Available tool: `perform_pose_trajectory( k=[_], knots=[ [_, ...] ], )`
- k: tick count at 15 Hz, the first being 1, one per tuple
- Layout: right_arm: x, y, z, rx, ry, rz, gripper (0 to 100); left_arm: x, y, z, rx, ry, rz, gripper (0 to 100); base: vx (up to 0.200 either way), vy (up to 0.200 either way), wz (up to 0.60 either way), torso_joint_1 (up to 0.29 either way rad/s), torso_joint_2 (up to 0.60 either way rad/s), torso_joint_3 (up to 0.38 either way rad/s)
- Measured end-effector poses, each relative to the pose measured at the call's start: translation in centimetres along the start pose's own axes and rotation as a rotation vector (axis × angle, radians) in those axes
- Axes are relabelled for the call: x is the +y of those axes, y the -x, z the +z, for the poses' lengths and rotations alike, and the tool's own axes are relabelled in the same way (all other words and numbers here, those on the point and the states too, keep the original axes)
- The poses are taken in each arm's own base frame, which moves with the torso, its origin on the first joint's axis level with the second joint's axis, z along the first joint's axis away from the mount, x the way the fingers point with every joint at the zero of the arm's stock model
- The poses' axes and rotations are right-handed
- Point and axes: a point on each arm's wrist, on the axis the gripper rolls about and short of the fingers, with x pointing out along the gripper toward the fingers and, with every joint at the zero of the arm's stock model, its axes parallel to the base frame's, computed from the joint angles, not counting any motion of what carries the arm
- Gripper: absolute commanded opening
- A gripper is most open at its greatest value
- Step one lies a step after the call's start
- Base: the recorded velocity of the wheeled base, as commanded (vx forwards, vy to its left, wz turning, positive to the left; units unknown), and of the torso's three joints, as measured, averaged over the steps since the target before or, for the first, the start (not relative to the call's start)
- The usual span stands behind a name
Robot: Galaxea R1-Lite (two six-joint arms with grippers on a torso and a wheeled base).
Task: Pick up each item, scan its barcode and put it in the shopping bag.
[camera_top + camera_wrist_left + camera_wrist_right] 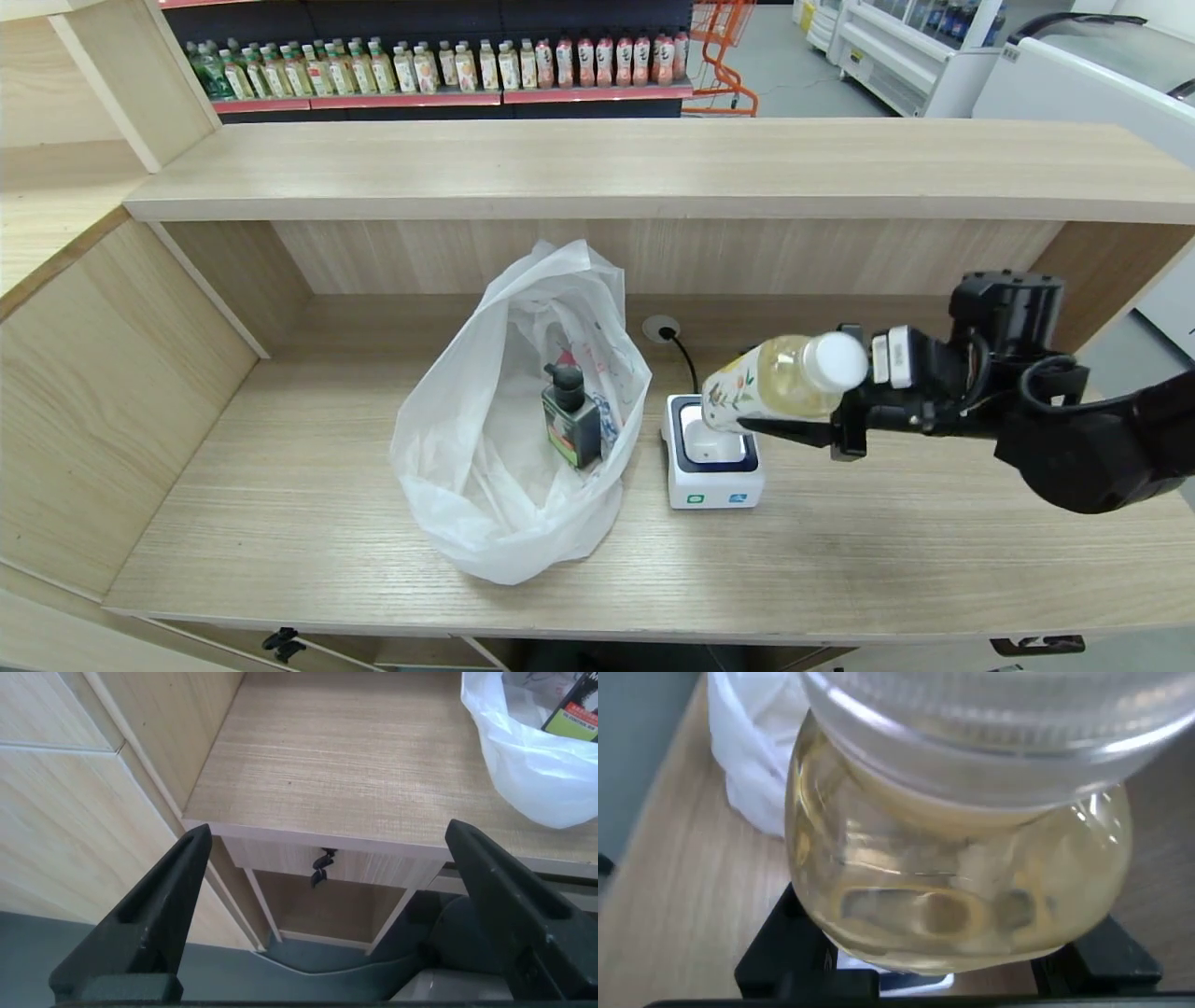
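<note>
A clear bottle (780, 381) of pale yellow drink with a white cap and flowered label hangs tilted over the white barcode scanner (711, 455), its base toward the scanner's window. My right gripper (840, 411) is shut on the bottle around its body. Up close, the bottle (957, 849) hides most of the scanner below it. The white shopping bag (523, 420) stands open left of the scanner, with a dark green bottle (571, 422) and other packs inside. My left gripper (336, 915) is open, held in front of the counter's front edge, with nothing between its fingers.
The scanner's black cable (684, 359) runs to a grommet at the back of the wooden counter (887, 541). A raised shelf and side walls enclose the counter at the back and left. A corner of the bag (542, 756) lies near the counter edge.
</note>
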Motion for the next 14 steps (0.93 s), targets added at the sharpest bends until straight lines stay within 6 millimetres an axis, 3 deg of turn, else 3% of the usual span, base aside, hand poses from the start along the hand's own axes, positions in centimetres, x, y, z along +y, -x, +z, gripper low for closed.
perform_pose_trajectory(
  k=[5,8,14],
  knots=[
    [-1.5,3.2,7.1,0.032,-0.502,-0.282,0,0.0,0.0,0.0,0.0,0.0,0.0,100,0.0,0.0,0.0,0.0,0.0,0.0],
    [-0.6,4.1,8.7,0.041,-0.63,-0.389,0,0.0,0.0,0.0,0.0,-0.001,0.0,100,0.0,0.0,0.0,0.0,0.0,0.0],
    [1.2,4.1,10.5,0.008,-1.148,-0.439,0,0.0,0.0,0.0,0.0,0.0,-0.001,100,0.0,0.2,0.0,0.004,0.0,0.003]
  ],
)
